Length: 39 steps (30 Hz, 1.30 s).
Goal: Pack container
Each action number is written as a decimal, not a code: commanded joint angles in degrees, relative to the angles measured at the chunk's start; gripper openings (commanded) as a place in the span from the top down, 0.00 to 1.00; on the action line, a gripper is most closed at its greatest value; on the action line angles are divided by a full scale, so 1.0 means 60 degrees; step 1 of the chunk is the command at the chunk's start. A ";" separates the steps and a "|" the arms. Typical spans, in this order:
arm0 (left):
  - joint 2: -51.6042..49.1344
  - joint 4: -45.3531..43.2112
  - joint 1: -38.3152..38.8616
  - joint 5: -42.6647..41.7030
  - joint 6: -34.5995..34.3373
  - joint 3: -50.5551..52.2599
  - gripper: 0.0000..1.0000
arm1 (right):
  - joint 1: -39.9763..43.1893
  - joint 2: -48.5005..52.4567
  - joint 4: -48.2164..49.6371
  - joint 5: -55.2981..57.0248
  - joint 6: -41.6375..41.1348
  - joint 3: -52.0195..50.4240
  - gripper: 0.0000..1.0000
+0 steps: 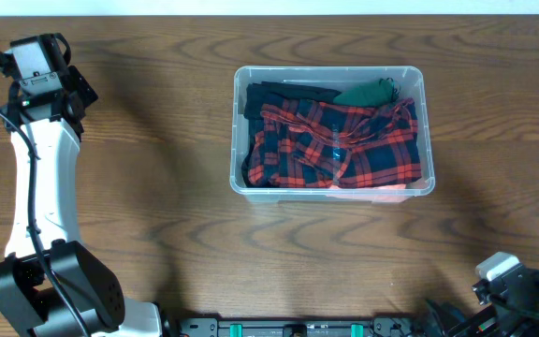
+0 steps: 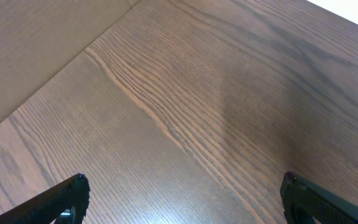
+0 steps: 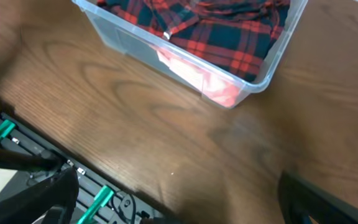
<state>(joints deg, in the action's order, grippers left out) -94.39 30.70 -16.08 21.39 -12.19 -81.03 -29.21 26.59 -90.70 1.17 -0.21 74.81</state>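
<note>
Clear container (image 1: 423,131) upright, full of plaid clothing.

Clear plastic rectangular container (image 3: 129,43): far end cut off by the top edge of the right wrist view. Pink soft item (image 3: 216,90): lies under the red-and-navy plaid cloth (image 1: 344,140), seen only blurred through the wall; kind not determinable. Dark green garment (image 1: 372,91): mostly covered by the plaid. Right hand (image 3: 176,180) and left hand (image 2: 184,183): only widely spread fingertips show, the rest cut off by the lower edges

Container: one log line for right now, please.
container: plaid shirt and green cloth inside | left gripper: open, empty, over table | right gripper: open, empty, clear of container
</note>
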 commanded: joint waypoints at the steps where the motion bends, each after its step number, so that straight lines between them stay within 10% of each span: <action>1: 0.0069 0.0022 -0.0022 0.0127 0.0007 -0.0051 0.02 | 0.0055 -0.0011 -0.0073 -0.0186 -0.0095 -0.0004 0.01; 17: 0.0069 0.0022 -0.0022 0.0127 0.0007 -0.0051 0.02 | 0.0040 -0.0015 0.0583 -0.1042 -0.0106 -0.0073 0.01; 39: 0.0069 0.0022 -0.0022 0.0127 0.0007 -0.0051 0.02 | 0.0044 -0.2240 0.5989 -0.1486 -0.0095 -0.4688 0.01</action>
<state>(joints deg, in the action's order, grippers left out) -94.39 30.70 -16.08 21.41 -12.19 -81.03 -29.21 14.20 -56.10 -7.09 -0.38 48.51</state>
